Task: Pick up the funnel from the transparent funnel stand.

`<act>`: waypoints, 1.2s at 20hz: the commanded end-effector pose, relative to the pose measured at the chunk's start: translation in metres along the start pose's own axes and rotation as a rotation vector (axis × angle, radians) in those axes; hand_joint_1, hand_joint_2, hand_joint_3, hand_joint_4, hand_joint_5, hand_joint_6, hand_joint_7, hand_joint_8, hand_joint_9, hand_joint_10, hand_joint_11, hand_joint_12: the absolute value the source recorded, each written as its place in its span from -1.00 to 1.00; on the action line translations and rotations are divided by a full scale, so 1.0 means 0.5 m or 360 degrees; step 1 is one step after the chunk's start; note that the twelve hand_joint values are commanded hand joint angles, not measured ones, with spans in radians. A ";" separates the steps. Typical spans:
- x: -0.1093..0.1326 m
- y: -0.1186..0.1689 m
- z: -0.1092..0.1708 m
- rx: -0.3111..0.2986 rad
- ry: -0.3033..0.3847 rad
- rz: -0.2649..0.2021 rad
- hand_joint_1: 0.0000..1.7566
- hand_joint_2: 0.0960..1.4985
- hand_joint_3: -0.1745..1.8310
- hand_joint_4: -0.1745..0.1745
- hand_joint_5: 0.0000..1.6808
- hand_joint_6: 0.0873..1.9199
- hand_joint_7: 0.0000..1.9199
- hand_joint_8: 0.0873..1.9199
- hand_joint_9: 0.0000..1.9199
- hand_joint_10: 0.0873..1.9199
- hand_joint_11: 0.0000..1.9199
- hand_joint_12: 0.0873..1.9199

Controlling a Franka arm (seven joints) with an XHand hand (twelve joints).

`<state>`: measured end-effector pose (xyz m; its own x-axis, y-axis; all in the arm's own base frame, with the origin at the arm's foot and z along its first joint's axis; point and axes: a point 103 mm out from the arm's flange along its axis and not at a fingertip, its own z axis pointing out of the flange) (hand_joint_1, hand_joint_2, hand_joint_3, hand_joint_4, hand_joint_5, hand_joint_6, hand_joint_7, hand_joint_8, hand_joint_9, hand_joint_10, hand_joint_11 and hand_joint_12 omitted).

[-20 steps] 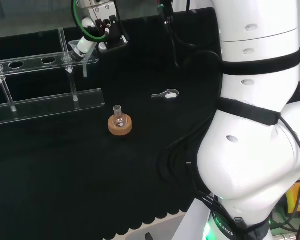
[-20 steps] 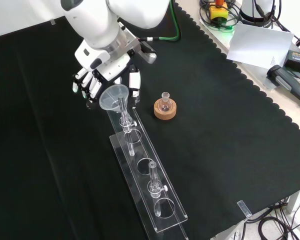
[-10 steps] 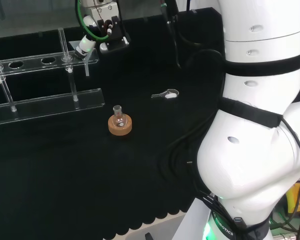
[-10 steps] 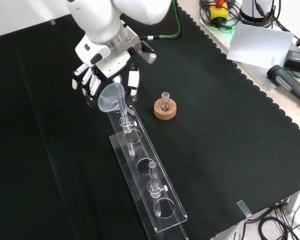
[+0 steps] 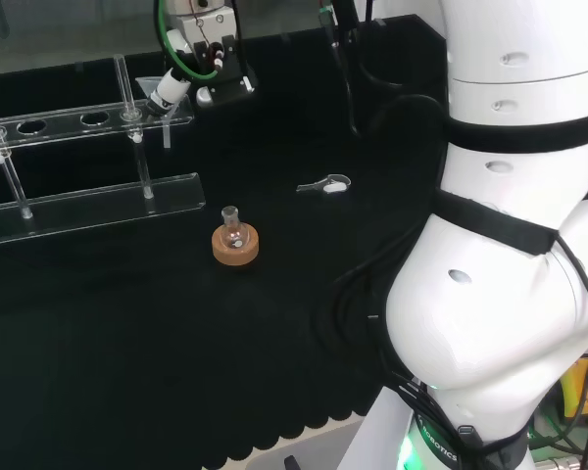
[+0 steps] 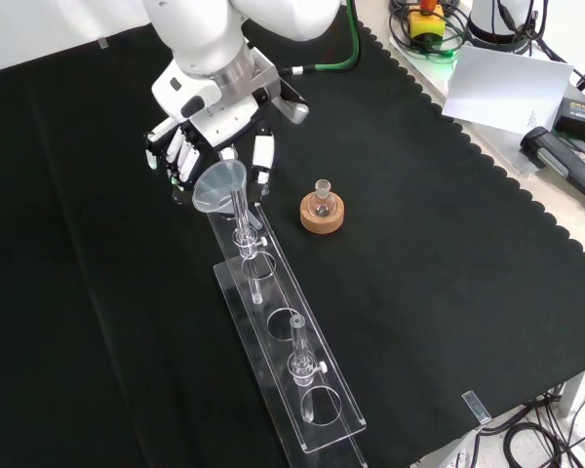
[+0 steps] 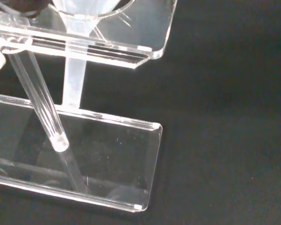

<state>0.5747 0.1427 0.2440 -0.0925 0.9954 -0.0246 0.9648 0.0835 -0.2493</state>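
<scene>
At the stand's [image 6: 273, 322] end nearest the arm, the funnel [image 6: 219, 187] is tilted in the last hole, stem slanting, and is flanked just behind by the hand [image 6: 210, 146], whose fingers are curled, gripping the funnel's rim

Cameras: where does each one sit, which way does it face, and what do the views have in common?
Head view: behind and above the arm's base, looking over the white links at the bench; the hand is at the stand's end.
Front view: before the arm, looking down on the cloth; the hand enters from the top, fingers by the funnel.
Wrist view: at the wrist, close on the funnel's stem passing through the stand's upper shelf.
Shared: head and front views both show the flask on its cork ring.
</scene>
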 end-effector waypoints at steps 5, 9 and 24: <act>-0.001 -0.013 -0.012 -0.0181 0.0078 0.0009 -0.12 0.03 -0.71 0.06 -0.14 -0.98 -0.04 -0.55 -0.33 -0.57 -1.00 0.14; -0.002 -0.019 -0.026 -0.0258 0.0080 0.0007 -0.10 0.01 -0.68 0.08 -0.14 -0.94 -0.03 -0.55 -0.31 -0.60 -1.00 0.21; -0.018 -0.061 -0.107 -0.0497 0.0094 -0.0018 -0.06 -0.19 -0.37 0.11 -0.23 -0.62 -0.03 -0.52 -0.27 -0.64 -1.00 0.29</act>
<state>0.5622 0.1356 0.2903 -0.0903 0.9952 0.0368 0.9958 0.0896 0.0200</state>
